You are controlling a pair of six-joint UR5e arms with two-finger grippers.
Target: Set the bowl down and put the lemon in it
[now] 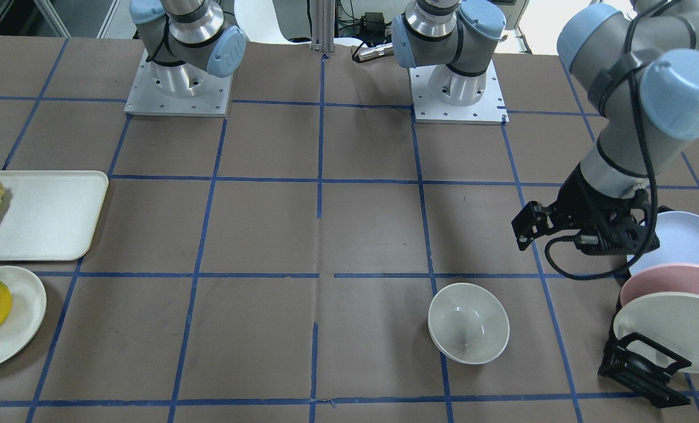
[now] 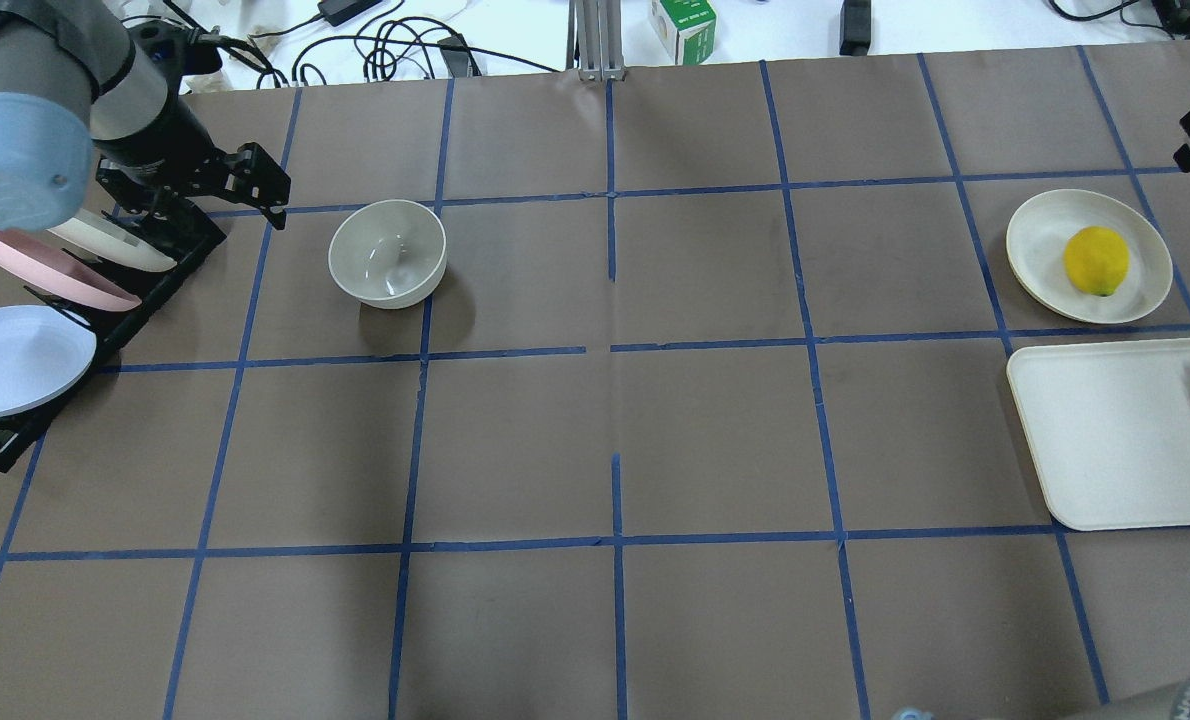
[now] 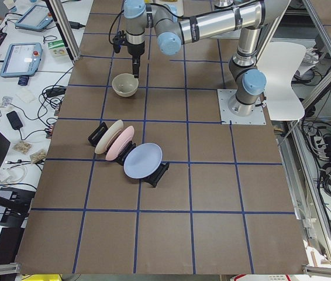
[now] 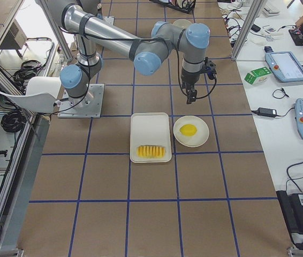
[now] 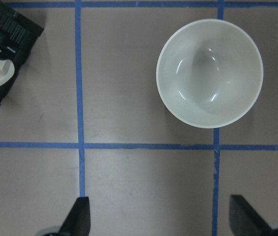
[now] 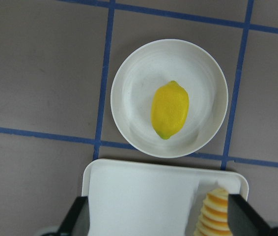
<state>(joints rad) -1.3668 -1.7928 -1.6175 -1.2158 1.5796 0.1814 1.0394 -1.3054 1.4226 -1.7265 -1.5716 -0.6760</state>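
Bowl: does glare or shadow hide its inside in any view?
Left wrist view: sharp, with small highlights inside the bowl, which is plainly empty. Overhead view: one bright streak inside and a soft shadow beside it. Front view: faint highlights only, nothing hidden.

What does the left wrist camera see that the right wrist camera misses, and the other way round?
Only the left wrist view: the empty bowl, upright, and a corner of the plate rack. Only the right wrist view: the lemon lying on a round plate, beside a white tray holding sliced food. Both: brown table, blue tape lines, and an open gripper at the bottom edge: left gripper, right gripper.
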